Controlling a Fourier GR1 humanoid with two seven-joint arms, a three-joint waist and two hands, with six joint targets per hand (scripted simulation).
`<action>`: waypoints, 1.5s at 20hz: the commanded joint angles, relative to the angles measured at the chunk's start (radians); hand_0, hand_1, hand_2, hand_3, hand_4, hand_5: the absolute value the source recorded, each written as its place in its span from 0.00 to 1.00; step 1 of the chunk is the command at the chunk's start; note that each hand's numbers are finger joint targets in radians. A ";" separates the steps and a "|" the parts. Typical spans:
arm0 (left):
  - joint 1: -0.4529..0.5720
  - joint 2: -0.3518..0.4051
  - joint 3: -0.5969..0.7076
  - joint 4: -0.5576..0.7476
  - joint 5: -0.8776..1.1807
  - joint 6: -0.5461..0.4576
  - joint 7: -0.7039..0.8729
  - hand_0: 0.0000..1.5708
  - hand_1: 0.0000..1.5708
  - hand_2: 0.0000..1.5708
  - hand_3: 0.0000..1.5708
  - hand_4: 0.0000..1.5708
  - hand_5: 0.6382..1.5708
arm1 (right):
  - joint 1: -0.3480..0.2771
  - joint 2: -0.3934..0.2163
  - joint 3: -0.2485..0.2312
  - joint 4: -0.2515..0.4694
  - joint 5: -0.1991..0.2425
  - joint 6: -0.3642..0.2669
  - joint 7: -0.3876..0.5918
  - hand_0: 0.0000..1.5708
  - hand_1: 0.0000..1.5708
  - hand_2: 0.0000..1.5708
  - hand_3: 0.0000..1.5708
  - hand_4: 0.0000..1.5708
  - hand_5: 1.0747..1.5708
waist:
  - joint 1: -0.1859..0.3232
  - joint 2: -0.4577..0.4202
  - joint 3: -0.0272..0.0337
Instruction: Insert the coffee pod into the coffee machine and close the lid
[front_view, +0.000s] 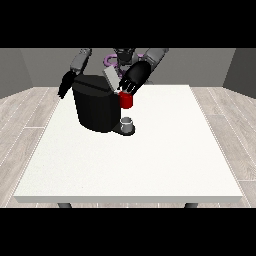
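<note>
white table (150, 165) | black coffee machine (95, 107), lid (111, 79) raised | hands' (131, 82) grip unclear

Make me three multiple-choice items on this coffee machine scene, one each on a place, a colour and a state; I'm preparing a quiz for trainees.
1. Where does the coffee machine stand on the table?
A. far part, towards the view's left
B. near edge
C. right corner

2. What colour is the thing at the machine?
A. blue
B. red
C. green

3. How is the machine's lid?
A. shut flat
B. raised, tilted
C. lying on the table

Key: A, it stands close to the robot; B, plainly red; C is wrong, B: the grey lid stands up by the hand at the view's right.
</note>
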 joint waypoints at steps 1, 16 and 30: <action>-0.030 0.049 0.026 0.027 -0.006 0.020 -0.003 0.78 0.78 0.80 0.77 0.24 1.00 | 0.008 -0.010 0.025 -0.030 0.015 0.018 0.022 0.00 0.00 0.00 0.00 0.00 1.00 | -0.046 0.018 -0.0008; 0.012 0.041 -0.057 0.020 -0.108 0.105 -0.060 0.77 0.77 0.78 0.70 0.00 1.00 | -0.023 -0.014 0.014 -0.029 0.013 0.009 0.046 0.00 0.00 0.00 0.00 0.00 1.00 | -0.029 0.019 -0.0008; -0.019 0.027 -0.022 0.022 -0.098 0.174 -0.125 0.79 0.79 0.77 0.61 0.00 1.00 | -0.057 0.000 -0.003 -0.024 0.012 -0.023 0.062 0.00 0.00 0.00 0.00 0.00 1.00 | -0.019 0.057 -0.0008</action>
